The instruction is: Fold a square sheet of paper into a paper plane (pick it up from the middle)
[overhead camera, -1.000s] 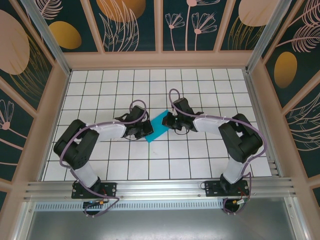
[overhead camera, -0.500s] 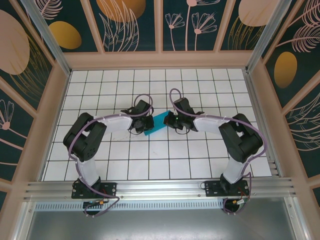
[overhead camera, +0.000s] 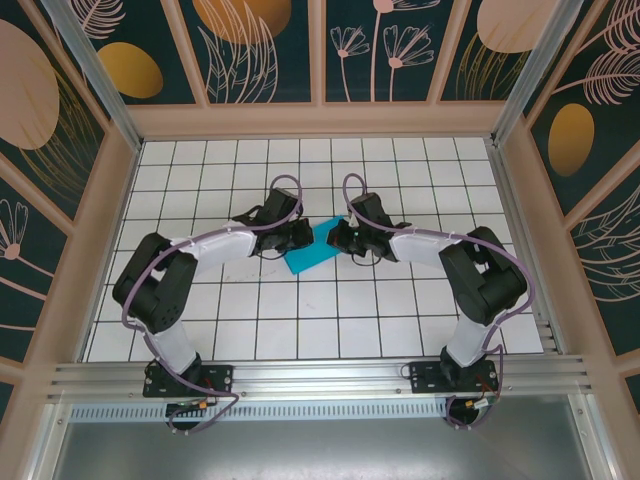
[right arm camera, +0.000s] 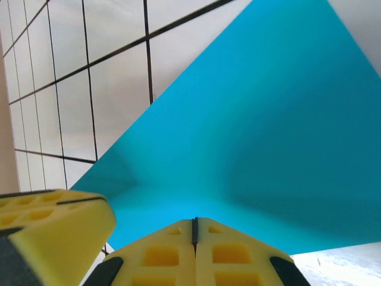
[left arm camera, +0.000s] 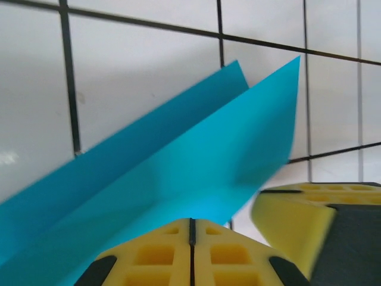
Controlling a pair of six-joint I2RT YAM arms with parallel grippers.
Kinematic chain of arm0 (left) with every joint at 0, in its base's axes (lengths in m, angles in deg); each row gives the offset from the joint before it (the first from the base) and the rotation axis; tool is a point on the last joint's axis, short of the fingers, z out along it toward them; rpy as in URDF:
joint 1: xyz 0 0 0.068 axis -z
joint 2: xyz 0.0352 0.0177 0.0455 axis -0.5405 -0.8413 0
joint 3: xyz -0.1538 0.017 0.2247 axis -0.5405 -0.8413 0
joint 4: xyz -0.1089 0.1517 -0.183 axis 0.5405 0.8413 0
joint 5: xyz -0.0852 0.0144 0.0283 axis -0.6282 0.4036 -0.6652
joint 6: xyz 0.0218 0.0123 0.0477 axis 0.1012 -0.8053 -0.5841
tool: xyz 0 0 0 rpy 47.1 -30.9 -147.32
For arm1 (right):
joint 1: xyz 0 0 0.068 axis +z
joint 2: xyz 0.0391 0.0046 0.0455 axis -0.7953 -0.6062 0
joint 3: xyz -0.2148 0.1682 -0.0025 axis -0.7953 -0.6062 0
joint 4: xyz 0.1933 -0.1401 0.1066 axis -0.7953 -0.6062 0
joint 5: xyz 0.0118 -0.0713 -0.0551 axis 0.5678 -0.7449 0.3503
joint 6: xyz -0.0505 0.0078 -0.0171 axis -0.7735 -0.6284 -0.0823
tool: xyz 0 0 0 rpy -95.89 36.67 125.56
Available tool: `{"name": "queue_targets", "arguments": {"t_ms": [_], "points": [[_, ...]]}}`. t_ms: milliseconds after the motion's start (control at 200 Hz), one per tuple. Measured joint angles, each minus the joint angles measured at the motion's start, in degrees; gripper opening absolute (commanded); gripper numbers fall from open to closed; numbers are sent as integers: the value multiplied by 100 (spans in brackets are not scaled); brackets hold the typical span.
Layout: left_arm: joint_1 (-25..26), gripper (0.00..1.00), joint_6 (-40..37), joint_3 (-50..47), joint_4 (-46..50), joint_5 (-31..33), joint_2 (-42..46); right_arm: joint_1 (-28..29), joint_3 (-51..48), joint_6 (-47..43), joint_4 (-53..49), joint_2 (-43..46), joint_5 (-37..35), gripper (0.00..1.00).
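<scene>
The square sheet of paper (overhead camera: 311, 254) is teal-blue and bent into two layers near the middle of the tiled table, held slightly off it. My left gripper (overhead camera: 302, 238) is shut on its left edge and my right gripper (overhead camera: 336, 238) is shut on its right edge, the two almost touching. In the left wrist view the closed yellow fingertips (left arm camera: 191, 223) pinch the sheet (left arm camera: 196, 161), which rises as two overlapping flaps. In the right wrist view the shut fingertips (right arm camera: 194, 221) hold the paper (right arm camera: 256, 131), which spreads ahead as a broad creased face.
The white grid table (overhead camera: 300, 320) is ringed by a raised tan frame (overhead camera: 320, 120), with a metal rail (overhead camera: 320, 378) along the near edge. The right gripper's yellow finger (left arm camera: 297, 220) intrudes in the left wrist view, and the left one's finger (right arm camera: 53, 229) in the right wrist view.
My left gripper has swung away from me, carrying the sheet's edge. The paper is still a narrow slanted strip between the grippers, only shifted and turned a little. The right gripper barely moved.
</scene>
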Motion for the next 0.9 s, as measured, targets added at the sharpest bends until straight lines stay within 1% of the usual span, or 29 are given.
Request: {"name": "queue_targets", "arguments": {"t_ms": [90, 355, 555, 896], "points": [[44, 6, 229, -146, -118, -166, 39, 0, -72, 0, 44, 0, 111, 0], [173, 0, 706, -538, -341, -444, -20, 28, -127, -2, 125, -173, 433, 0], [181, 0, 791, -535, -439, -468, -170, 74, -127, -2, 129, -476, 570, 0], [181, 0, 815, -535, -459, -514, -341, 81, -127, -2, 192, -529, 643, 0]]}}
